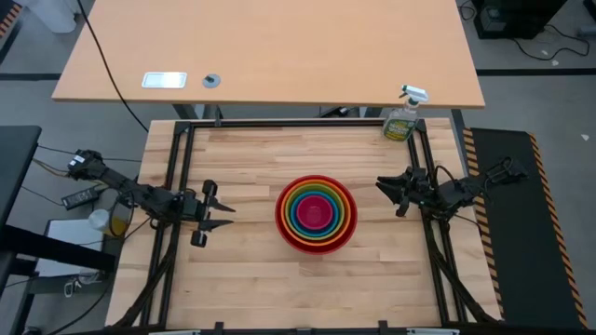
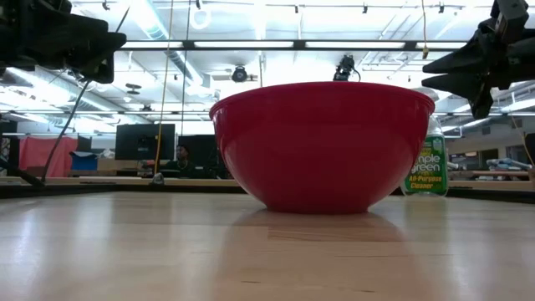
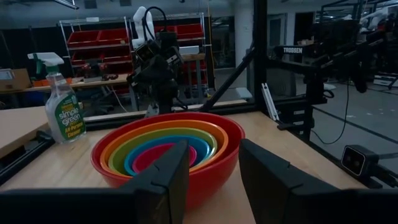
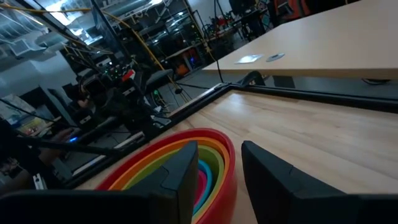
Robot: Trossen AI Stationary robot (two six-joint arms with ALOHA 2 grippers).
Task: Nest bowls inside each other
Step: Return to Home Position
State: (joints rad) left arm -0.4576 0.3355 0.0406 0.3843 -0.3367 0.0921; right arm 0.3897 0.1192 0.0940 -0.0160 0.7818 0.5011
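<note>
The bowls (image 1: 317, 214) stand nested at the table's middle: red outermost, then orange, lime green, blue, and magenta-pink innermost (image 3: 163, 152). The red bowl's base rests on the wood (image 2: 322, 142). My left gripper (image 1: 226, 216) hovers open above the table, left of the stack, pointing level at it. My right gripper (image 1: 382, 190) hovers open to the stack's right, also pointing at it. In each wrist view the two dark fingers (image 3: 214, 180) (image 4: 217, 177) stand apart with nothing between them.
A green spray bottle (image 1: 402, 119) stands at the table's far right corner. Black frame rails (image 1: 177, 186) run along the left, right and far edges. A second desk (image 1: 270, 51) lies beyond the far edge. Bare wood (image 1: 307, 298) lies near the front edge.
</note>
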